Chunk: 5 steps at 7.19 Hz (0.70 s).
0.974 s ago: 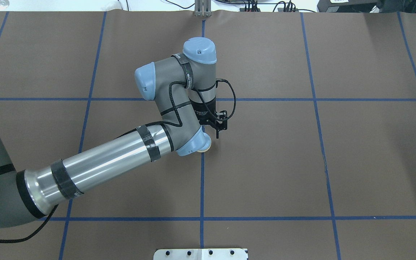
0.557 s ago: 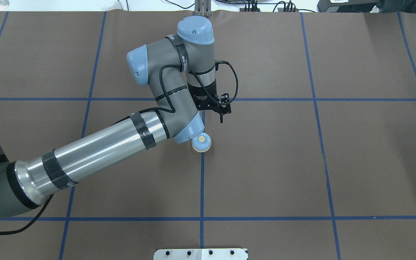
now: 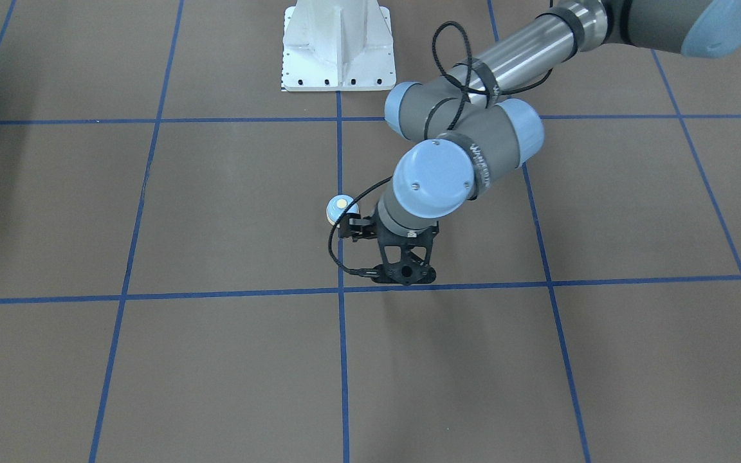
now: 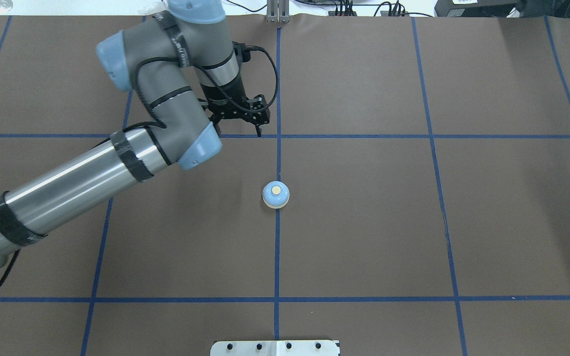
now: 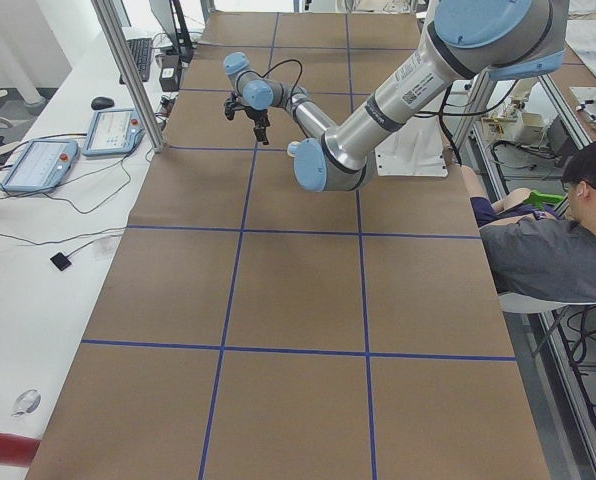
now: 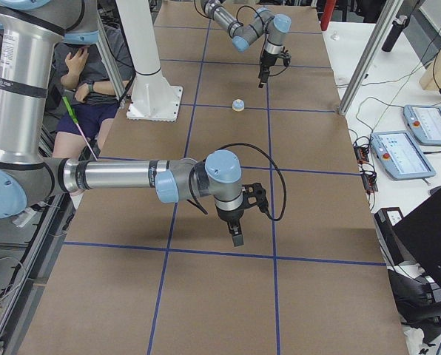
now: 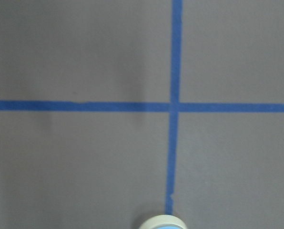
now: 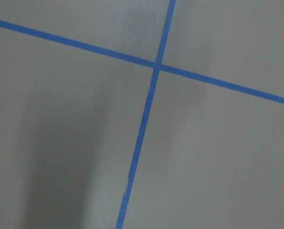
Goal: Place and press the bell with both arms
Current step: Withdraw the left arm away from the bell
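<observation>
**Bell set down, press yet to be made**

The bell (image 4: 275,195) is seen upright on the blue line, near the tape crossing (image 4: 278,136) and on the robot's side of it. Placing is judged done. The left gripper (image 4: 237,127) is held above the table just left of that crossing, spread wide and empty. The right gripper (image 6: 236,238) is well apart from the crossing, and its opening cannot be told.

Next, a gripper must be centred over the cream button (image 4: 276,189) and lowered straight, lest the bell be slid.

Just earlier the left gripper hung on the robot's side of the crossing. It has since been moved forward and leftward. The bell has not been moved.
</observation>
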{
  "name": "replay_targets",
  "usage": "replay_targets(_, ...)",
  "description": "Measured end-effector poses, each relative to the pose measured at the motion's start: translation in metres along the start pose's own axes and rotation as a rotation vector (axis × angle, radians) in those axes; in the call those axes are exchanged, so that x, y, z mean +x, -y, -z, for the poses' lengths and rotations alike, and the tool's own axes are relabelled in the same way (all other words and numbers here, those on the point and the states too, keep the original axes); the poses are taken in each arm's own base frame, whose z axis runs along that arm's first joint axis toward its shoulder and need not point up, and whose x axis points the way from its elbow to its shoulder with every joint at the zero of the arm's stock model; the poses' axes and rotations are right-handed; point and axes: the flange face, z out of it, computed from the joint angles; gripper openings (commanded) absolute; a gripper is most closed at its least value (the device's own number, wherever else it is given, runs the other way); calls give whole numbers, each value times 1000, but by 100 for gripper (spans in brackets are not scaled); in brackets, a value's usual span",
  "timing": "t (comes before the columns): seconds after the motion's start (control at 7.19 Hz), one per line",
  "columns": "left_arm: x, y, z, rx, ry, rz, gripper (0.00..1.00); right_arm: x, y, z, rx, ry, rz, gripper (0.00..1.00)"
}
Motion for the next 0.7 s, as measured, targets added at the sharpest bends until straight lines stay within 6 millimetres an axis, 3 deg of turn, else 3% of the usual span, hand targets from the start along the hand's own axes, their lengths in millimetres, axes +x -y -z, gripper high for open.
replay_targets(0.42, -144, -28, 11, 83, 87, -236, 100, -40, 56, 21, 90, 83, 87, 100)
replay_targets(0.7, -252, -41, 37, 109, 143, -315, 100, -94, 97, 38, 125, 164, 46, 100)
